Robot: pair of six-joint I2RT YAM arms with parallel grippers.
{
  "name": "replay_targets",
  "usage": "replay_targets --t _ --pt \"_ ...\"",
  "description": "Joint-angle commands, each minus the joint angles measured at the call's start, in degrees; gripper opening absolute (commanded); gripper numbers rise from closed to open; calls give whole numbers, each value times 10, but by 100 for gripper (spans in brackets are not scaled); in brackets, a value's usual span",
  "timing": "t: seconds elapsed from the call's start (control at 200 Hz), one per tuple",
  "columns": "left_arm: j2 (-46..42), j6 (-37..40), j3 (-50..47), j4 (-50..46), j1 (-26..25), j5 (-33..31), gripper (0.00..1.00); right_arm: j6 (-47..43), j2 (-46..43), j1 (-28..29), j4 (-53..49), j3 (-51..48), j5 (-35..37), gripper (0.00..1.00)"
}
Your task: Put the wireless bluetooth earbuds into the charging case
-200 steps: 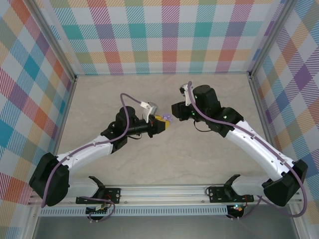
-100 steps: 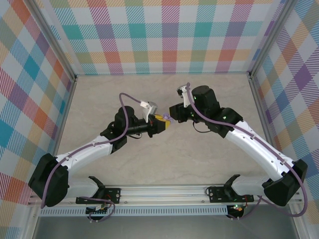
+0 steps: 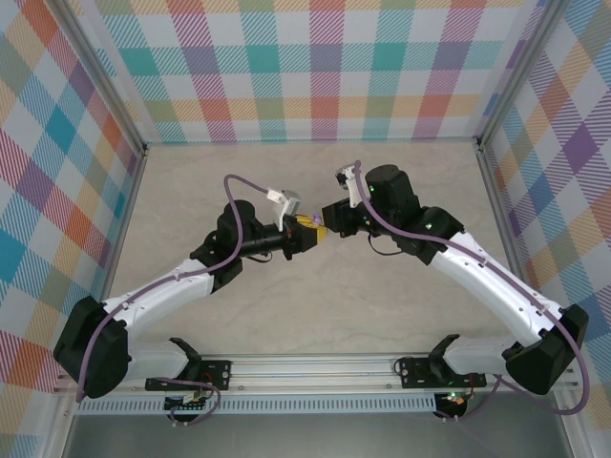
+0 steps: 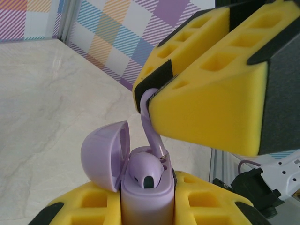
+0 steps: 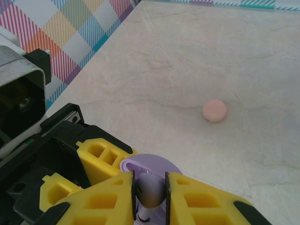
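Note:
My left gripper (image 4: 146,208) is shut on the charging case (image 4: 144,199), a lilac case held upright above the table with its lid (image 4: 104,152) swung open to the left. One earbud (image 4: 146,169) sits in the case. My right gripper (image 5: 150,197) is shut on the second earbud (image 5: 151,188) and holds it just over the case. That earbud's stem (image 4: 151,124) reaches down to the open slot beside the seated bud. In the top view the left gripper (image 3: 304,236) and the right gripper (image 3: 329,227) meet at mid-table.
A salmon-pink round disc (image 5: 214,110) lies on the marble tabletop beyond the grippers. Checked walls (image 3: 315,67) close in the back and both sides. A metal rail (image 3: 325,367) with the arm bases runs along the near edge.
My right gripper has edged left with its earbud, closer to the left gripper over the open case. The left gripper has risen slightly.

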Motion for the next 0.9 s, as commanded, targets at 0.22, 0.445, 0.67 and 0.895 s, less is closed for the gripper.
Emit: replay_targets --t 0.22,0.445,0.67,0.895 --pt "-14 -10 23 14 -1 2 7 -12 3 6 22 13 -12 21" --pt "-12 -15 26 11 -1 -3 7 -15 7 9 22 13 -20 21" --pt "-13 -22 26 15 -1 -6 7 -17 9 12 20 12 -19 21" --pt "-12 -25 27 15 -1 -3 7 -13 4 14 24 6 13 21"
